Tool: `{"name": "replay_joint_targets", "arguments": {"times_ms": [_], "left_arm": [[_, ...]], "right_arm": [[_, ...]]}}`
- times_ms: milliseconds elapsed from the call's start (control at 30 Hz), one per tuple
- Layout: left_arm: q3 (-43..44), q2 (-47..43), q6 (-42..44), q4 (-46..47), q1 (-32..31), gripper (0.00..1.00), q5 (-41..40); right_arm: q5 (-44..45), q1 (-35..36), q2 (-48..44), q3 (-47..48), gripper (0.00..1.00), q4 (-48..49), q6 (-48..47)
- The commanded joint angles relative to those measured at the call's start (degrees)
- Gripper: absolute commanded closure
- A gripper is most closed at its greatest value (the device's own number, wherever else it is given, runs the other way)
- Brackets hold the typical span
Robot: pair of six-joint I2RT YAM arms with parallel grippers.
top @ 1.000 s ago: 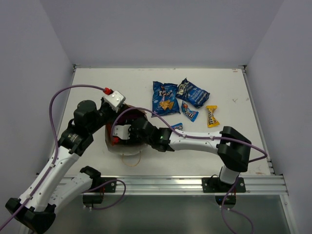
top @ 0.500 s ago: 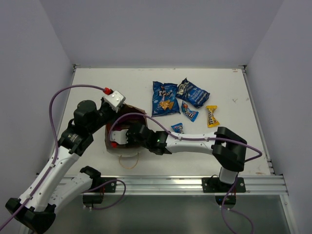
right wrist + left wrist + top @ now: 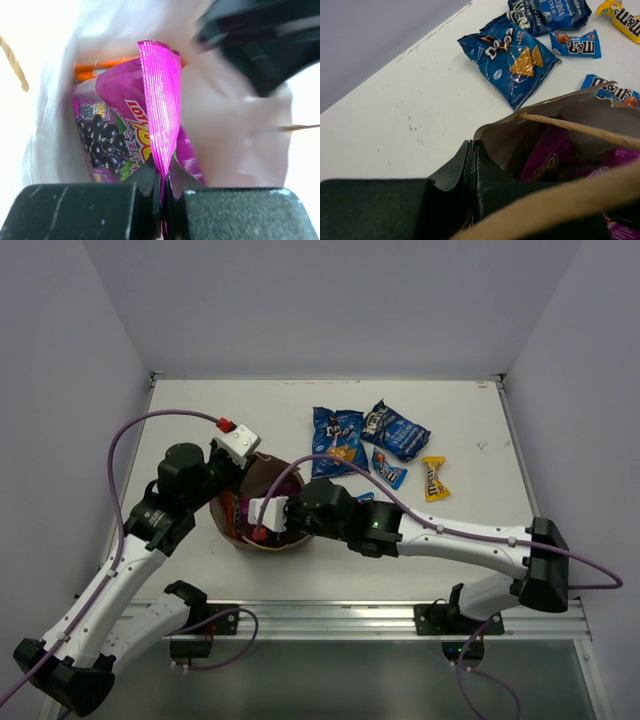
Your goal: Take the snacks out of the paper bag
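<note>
The brown paper bag (image 3: 268, 472) stands at the table's near left, its mouth upward. My left gripper (image 3: 472, 147) is shut on the bag's rim (image 3: 530, 122). My right gripper (image 3: 161, 177) reaches into the mouth and is shut on the crimped edge of a magenta snack bag (image 3: 160, 100) printed with dark grapes. Behind that bag shows an orange-red packet (image 3: 95, 67). Out on the table lie a blue chip bag (image 3: 335, 440), a second blue chip bag (image 3: 397, 430), two small blue candy packs (image 3: 390, 472) and a yellow one (image 3: 434, 478).
The bag's twisted paper handle (image 3: 580, 130) crosses the left wrist view. The left arm's purple cable (image 3: 150, 425) loops over the table's left part. Grey walls close in the table on three sides, and a metal rail (image 3: 380, 615) runs along the near edge.
My right gripper has gone from open to shut on the magenta bag's edge inside the paper bag. The right arm's elbow swung out to the right, and the paper bag tipped and shifted slightly.
</note>
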Motion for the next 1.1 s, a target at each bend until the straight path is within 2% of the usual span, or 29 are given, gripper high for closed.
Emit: {"name": "replay_joint_targets", "arguments": {"times_ms": [0, 200, 333, 600, 667, 700, 767, 833, 1000, 1067], "left_arm": [[3.5, -0.9, -1.2, 5.9, 0.0, 1.00, -0.6], [3.8, -1.9, -1.2, 5.9, 0.0, 1.00, -1.2], [3.8, -2.2, -0.9, 6.0, 0.0, 1.00, -4.6], [4.8, -0.7, -0.7, 8.0, 0.0, 1.00, -12.7], [5.6, 0.2, -0.6, 8.6, 0.0, 1.00, -15.2], [5.8, 0.6, -0.6, 8.6, 0.0, 1.00, -16.0], [6.9, 1.7, -0.5, 8.6, 0.0, 1.00, -17.6], [7.5, 2.3, -0.3, 8.7, 0.0, 1.00, -18.0], [8.3, 2.5, 0.2, 9.3, 0.0, 1.00, -18.4], [8.3, 2.7, 0.4, 9.3, 0.0, 1.00, -18.7]], "right_arm": [[0.6, 0.4, -5.2, 2.1, 1.00, 9.5, 0.5], [3.6, -0.1, -7.1, 3.7, 1.00, 14.1, 1.1], [3.1, -0.2, -12.1, 6.8, 1.00, 11.6, 1.6], [11.8, -3.2, -22.2, 9.6, 1.00, 7.2, 4.2], [15.6, -7.7, -24.2, 9.7, 1.00, 4.3, 7.1], [16.9, -7.7, -24.8, 9.2, 1.00, 4.2, 8.3], [19.4, -13.7, -26.8, 7.1, 1.00, 2.4, 13.8], [21.2, -19.6, -28.0, 4.5, 1.00, 0.0, 19.6], [27.8, -29.3, -30.6, -1.1, 1.00, -3.8, 29.8], [28.4, -37.0, -30.4, -4.0, 1.00, -5.2, 34.9]]}}
